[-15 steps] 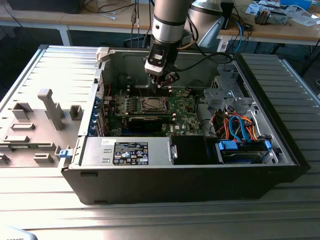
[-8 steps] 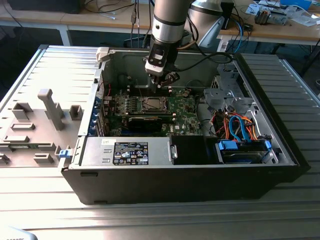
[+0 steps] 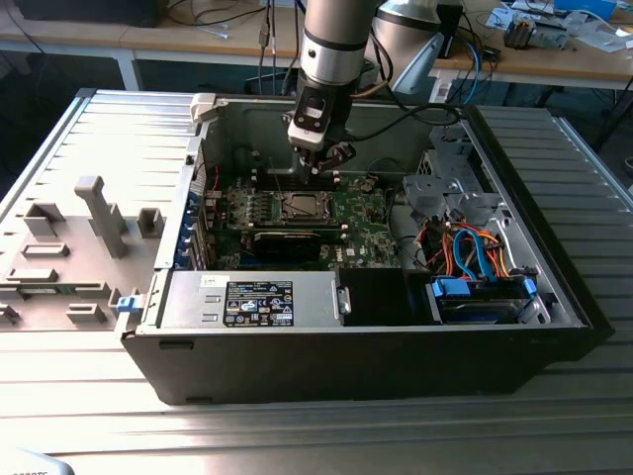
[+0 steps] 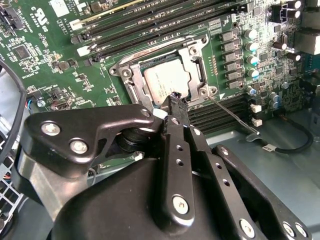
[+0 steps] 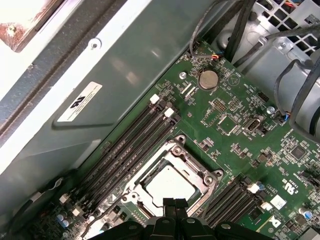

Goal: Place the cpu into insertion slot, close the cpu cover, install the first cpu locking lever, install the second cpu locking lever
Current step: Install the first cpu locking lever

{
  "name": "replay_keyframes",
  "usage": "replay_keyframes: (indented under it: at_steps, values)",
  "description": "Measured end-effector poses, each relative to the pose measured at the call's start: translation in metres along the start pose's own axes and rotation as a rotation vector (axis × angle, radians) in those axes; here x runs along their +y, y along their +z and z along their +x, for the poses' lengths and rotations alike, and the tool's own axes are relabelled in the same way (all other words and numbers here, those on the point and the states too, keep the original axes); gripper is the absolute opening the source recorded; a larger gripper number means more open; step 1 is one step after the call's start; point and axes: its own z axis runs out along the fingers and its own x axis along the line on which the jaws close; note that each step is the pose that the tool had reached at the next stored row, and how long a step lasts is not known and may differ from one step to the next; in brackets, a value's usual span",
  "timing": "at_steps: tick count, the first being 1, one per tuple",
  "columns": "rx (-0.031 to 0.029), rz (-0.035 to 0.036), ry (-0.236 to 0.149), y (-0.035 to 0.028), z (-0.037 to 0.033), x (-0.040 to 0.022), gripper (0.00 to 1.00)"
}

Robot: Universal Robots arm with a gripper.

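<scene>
The cpu (image 4: pixel 165 80) lies in the socket on the green motherboard (image 5: pixel 235 135), its dull silver top showing through the window of the cpu cover (image 4: pixel 196 59). The cover lies flat over it. In the first wrist view the cpu (image 5: pixel 167 184) and the cover (image 5: pixel 192 161) sit just beyond my fingertips. My gripper (image 4: pixel 176 98) is shut with nothing in it, its tip hovering at the socket's near edge. A thin metal locking lever (image 4: pixel 232 116) sticks out from a socket corner over the black slots. In the exterior view my gripper (image 3: pixel 318 166) hangs just above the socket (image 3: pixel 300 206).
The motherboard sits inside an open computer case (image 3: pixel 396 366). Memory slots (image 5: pixel 135 140) flank the socket. A power supply box (image 3: pixel 252 300) runs along the near wall, with drive bays and coloured cables (image 3: pixel 465 247) at the exterior view's right. Grey fixtures (image 3: pixel 99 213) stand outside the case.
</scene>
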Motion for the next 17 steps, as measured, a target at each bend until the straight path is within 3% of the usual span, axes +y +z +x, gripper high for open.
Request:
replay_keyframes:
  at_steps: [13, 16, 17]
  values:
    - [-0.0014, 0.0021, -0.035, 0.0, 0.0, 0.0, 0.11]
    - [0.0011, -0.0001, -0.043, 0.0, 0.0, 0.0, 0.11]
    - [0.0062, -0.0053, -0.044, 0.0, 0.0, 0.0, 0.11]
